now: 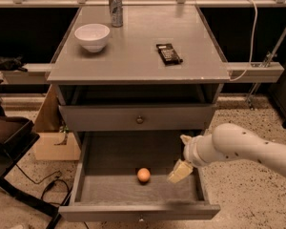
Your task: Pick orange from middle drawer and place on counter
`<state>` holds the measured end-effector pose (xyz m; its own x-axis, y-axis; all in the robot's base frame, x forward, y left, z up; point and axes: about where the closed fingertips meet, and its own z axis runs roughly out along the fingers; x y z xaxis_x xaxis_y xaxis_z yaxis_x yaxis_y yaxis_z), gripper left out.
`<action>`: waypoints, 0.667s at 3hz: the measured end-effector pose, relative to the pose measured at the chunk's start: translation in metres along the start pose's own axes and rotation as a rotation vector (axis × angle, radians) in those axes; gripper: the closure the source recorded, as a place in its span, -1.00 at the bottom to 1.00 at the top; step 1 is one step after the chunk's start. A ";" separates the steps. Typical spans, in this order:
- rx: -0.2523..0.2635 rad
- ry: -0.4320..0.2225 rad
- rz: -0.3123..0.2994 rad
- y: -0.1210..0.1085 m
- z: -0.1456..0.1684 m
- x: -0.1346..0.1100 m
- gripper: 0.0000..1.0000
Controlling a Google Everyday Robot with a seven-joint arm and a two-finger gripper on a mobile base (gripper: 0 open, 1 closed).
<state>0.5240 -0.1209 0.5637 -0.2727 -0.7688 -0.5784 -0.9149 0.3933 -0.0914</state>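
The white arm comes in from the right edge, where it is cut off, so the robot's base is out of sight. Its wrist covers most of the upper finger; only a small pale tip shows, while the lower, tan finger is plain to see. The two fingers stand apart, open, closed on no object. The knob on the front of the middle drawer is near the bottom edge. The bay just under the desk is too dark to see into.

On the desk sit a white bowl at the left, a can behind it at the back edge, and a black snack bar to the right, all well apart from each other. Below is the shut upper drawer with a round knob. A cardboard box stands on the floor to the left, beside a black chair, and a white cable hangs at the right.

The middle drawer is pulled out. The orange lies on its dark liner, near the middle and toward the front. The gripper hangs inside the drawer at its right side, near the orange but not touching it, with open liner between them. The orange is round, so no long axis or heading can be told.
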 end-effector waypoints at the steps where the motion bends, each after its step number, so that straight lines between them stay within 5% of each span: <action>1: -0.045 -0.069 0.015 0.003 0.060 0.007 -1.00; 2: -0.069 -0.110 0.020 0.004 0.098 0.010 -1.00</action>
<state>0.5467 -0.0774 0.4780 -0.2602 -0.7000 -0.6651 -0.9290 0.3691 -0.0251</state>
